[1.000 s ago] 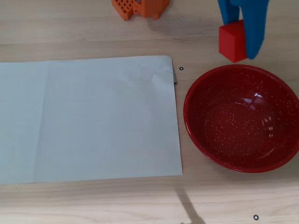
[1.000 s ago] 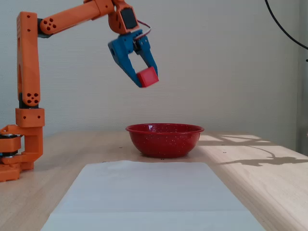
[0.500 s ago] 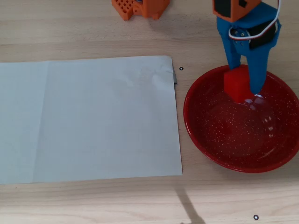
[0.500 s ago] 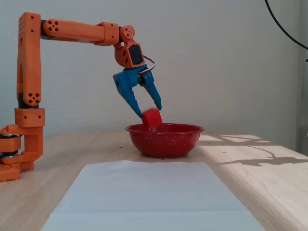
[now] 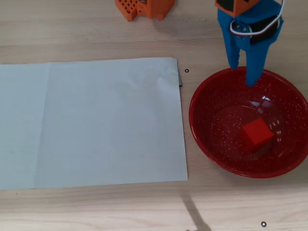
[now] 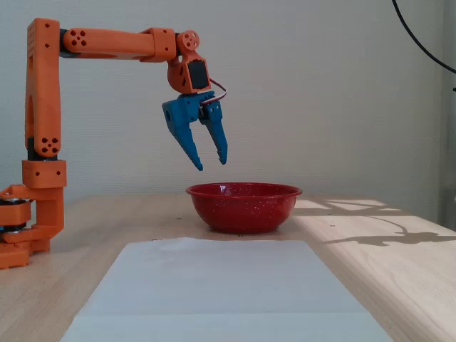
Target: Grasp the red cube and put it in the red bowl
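The red cube [image 5: 257, 134] lies loose on the floor of the red bowl [image 5: 204, 134], right of its middle in the overhead view. The fixed view shows only the bowl [image 6: 244, 206] from the side, and its wall hides the cube. My blue gripper [image 5: 243, 76] hangs open over the bowl's far rim with nothing between its fingers. From the side, the gripper [image 6: 211, 164] is above the bowl's left rim, fingertips pointing down and clear of it.
A large white paper sheet [image 5: 91, 122] covers the wooden table left of the bowl. The orange arm base [image 6: 28, 214] stands at the left in the fixed view; its foot [image 5: 144, 7] shows at the top edge from overhead.
The gripper came down over the bowl with the cube, opened and let it go. The cube dropped to the bowl's floor, and the gripper has lifted back slightly.
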`<state>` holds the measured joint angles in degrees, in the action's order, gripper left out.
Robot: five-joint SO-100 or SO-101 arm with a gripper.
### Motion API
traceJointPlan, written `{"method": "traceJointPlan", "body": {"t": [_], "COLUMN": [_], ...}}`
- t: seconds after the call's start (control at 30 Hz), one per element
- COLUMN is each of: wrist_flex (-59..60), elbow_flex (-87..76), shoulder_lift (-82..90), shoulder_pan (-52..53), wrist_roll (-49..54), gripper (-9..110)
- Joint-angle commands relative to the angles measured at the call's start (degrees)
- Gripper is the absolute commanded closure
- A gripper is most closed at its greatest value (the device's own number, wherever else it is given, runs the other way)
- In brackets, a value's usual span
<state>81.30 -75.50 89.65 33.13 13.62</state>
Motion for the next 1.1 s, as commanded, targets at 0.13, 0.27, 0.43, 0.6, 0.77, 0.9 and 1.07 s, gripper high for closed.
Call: {"method": "traceJointPlan", "body": {"t": [0.13, 0.27, 0.43, 0.6, 0.77, 0.9, 1.07], "wrist_flex": [9.40, 9.84, 7.73, 2.64, -4.83, -15.21, -28.74], "elbow_flex": [10.11, 6.33, -2.20, -15.56, -28.92, -42.98, -62.23], "shoulder_lift": [13.97, 20.74, 31.55, 43.77, 54.14, 62.58, 74.00], "shoulder_pan": [-8.35, -13.71, -20.21, -25.84, -31.03, -33.93, -35.42], "wrist_roll": [-1.49, -3.69, -6.15, -7.91, -7.12, -6.68, -5.01], "gripper": [101, 101, 101, 101, 101, 101, 101]}}
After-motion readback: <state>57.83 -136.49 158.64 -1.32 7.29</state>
